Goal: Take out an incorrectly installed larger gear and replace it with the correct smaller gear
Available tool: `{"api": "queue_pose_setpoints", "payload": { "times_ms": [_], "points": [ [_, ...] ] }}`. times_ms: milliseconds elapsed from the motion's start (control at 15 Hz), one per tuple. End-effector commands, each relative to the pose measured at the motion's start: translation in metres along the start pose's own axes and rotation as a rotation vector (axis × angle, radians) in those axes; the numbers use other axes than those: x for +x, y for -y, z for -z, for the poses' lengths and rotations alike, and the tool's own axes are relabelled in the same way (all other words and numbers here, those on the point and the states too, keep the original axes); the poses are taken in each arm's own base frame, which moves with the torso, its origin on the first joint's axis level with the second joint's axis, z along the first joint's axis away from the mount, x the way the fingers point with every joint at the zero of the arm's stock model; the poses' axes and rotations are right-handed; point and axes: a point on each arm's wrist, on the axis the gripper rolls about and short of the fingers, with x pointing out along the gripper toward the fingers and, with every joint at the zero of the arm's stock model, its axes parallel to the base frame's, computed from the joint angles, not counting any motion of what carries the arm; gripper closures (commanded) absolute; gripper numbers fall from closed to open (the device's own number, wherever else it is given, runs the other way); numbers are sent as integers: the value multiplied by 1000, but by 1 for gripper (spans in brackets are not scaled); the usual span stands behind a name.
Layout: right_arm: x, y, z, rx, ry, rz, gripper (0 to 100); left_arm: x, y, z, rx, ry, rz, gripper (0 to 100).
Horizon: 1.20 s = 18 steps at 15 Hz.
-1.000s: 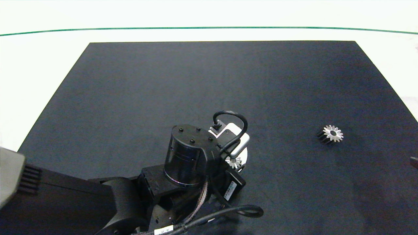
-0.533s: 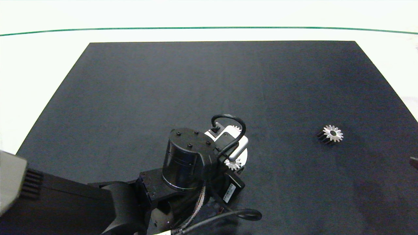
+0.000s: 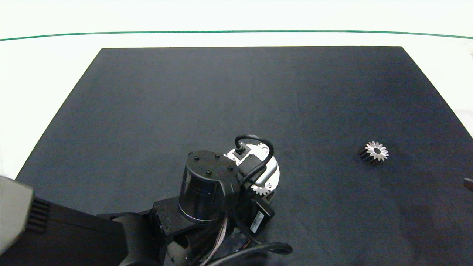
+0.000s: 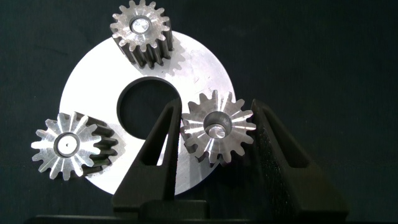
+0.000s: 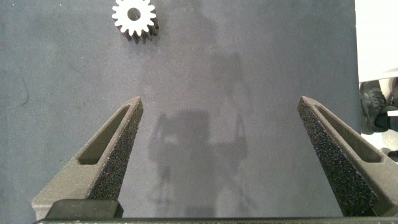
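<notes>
The left arm [image 3: 207, 188] comes in from the lower left corner of the mat [image 3: 236, 92] and bends over a flat silver disc [image 4: 199, 68] near the front middle. Its wrist points down at a slant, so in the head view the wrist body and the cable cover most of the disc [image 3: 276, 173].

The left gripper [image 4: 213, 106] stands directly above the disc, with one finger on each side of the smaller gear [image 4: 217, 127]. The fingers [image 4: 163, 140] are closed to the width of this gear, and its teeth touch both pads, so the gripper has hold of it. The gear sits beside the disc's round middle hole. In the head view only a part of it [image 3: 261, 189] shows under the wrist.

Two other gears [image 4: 142, 31] stand upright on the rim of the same disc, apart from each other and from the held one.

The larger gear [image 3: 376, 151] lies alone on the mat, well apart from the disc on the right side, with its toothed face up.

The right gripper [image 5: 221, 102] hangs over the bare mat at the right edge with its fingers spread wide and nothing between them. The larger gear [image 5: 134, 18] is ahead of it and not touched. A person's shoe [image 5: 376, 106] shows beyond the mat.
</notes>
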Motion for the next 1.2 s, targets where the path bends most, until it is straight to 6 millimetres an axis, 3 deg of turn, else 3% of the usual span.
{"api": "queue_pose_setpoints", "payload": {
  "times_ms": [67,200,267,800,1000,1200],
  "points": [
    [1,0,0,-1,-4,0,0,0,1,3,8,-7,0,81],
    [0,0,0,-1,-2,0,0,0,1,3,18,-6,0,81],
    [0,0,0,-1,-2,0,0,0,1,2,18,-4,-1,0],
    [1,0,0,-1,-5,-2,0,-4,-1,-2,6,14,-2,0],
    [0,0,0,-1,-3,-8,0,-24,-8,-15,-6,49,-5,0],
    [-6,0,5,0,8,-7,0,-56,-18,-28,-20,42,-22,0]
  ]
}}
